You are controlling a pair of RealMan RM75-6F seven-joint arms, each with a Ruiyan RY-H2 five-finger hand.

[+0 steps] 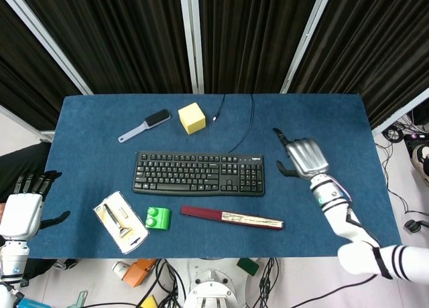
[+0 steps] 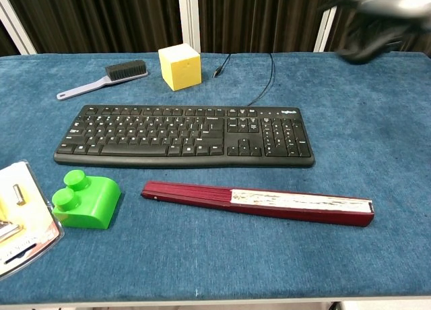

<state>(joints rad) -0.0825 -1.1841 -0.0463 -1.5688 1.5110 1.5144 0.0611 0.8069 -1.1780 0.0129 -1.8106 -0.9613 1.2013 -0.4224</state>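
Left robot hand [image 1: 23,211] hangs off the worktop's [image 1: 335,120] near-left edge, fingers spread, holding nothing; we leave it there. The black plastic keyboard [image 1: 199,173] lies flat just left of the right robot hand [image 1: 305,157], which is raised, spread and empty. We judge the next press needs a slow, vertical descent with one finger on the keypad.

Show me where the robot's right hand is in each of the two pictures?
Head view: the right hand is right of centre, raised with fingers spread, to the right of the keyboard.
Chest view: it is the dark blur in the top right corner, above and right of the keyboard.
Shared landmark: the keyboard's number-pad end.
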